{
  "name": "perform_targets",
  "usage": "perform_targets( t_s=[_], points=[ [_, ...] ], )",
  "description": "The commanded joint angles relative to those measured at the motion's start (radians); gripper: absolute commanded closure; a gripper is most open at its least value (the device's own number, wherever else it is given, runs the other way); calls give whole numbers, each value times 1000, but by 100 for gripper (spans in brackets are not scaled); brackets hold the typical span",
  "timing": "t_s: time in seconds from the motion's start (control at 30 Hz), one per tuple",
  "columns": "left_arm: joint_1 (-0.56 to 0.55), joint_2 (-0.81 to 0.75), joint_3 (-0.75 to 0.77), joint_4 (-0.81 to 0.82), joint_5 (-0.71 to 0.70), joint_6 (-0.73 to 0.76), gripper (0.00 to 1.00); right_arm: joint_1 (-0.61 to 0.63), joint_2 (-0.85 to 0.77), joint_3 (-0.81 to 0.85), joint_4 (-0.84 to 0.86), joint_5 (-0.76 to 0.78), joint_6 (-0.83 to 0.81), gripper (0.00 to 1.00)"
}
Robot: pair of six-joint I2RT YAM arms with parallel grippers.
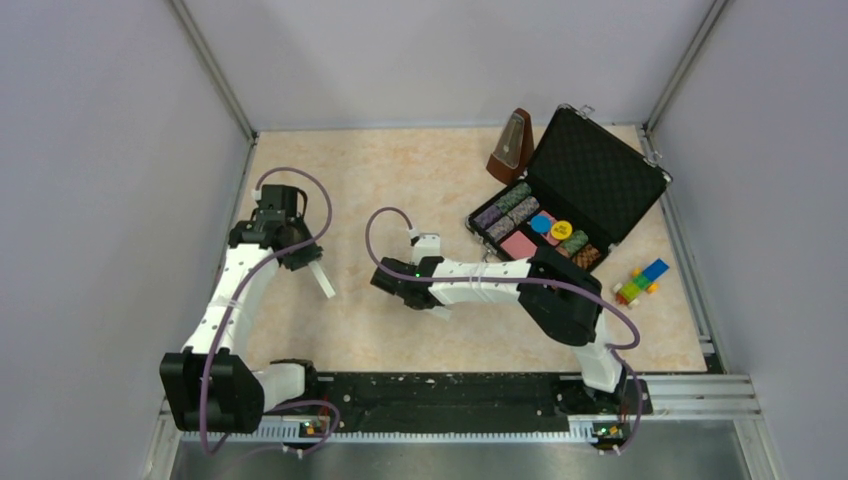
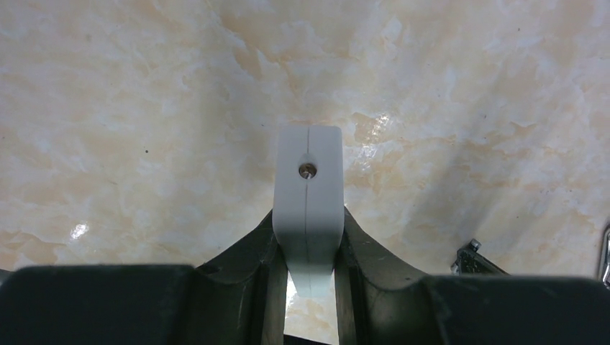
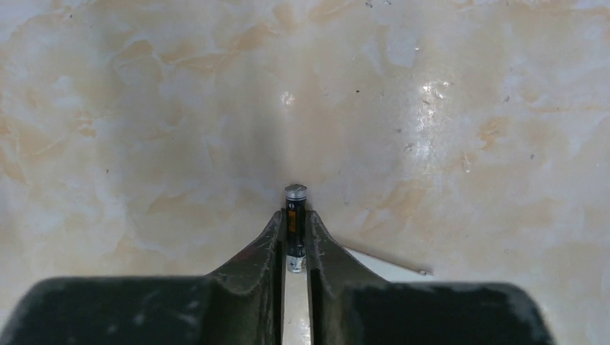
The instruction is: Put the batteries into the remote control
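My left gripper (image 1: 306, 262) is shut on the white remote control (image 1: 323, 280), holding it above the table at the left. In the left wrist view the remote (image 2: 309, 180) shows end-on, clamped between the fingers (image 2: 259, 259) of that gripper (image 2: 308, 219). My right gripper (image 1: 393, 283) is near the table's middle. In the right wrist view it (image 3: 296, 224) is shut on the black battery (image 3: 295, 215), whose silver end pokes out past the fingertips. The red battery is not in view.
A flat white piece (image 3: 374, 263) lies on the table just right of the right fingers. An open black case of poker chips (image 1: 575, 205), a brown metronome (image 1: 512, 148) and coloured toy blocks (image 1: 640, 283) stand at the back right.
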Motion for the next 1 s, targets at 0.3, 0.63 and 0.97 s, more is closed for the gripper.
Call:
perform_targets(
  t_s=[0.3,0.63,0.97],
  points=[
    [6,13,-33,109,462,124,100,-18,-237,-84,148,-131,-325,100],
    [-64,107,-132,532,1035,2,100,-71,-620,-190,52,-445,-442,100],
    [-273,276,-108,816,1144,-250,100,-156,-605,-70,-153,-631,-393,99]
  ],
)
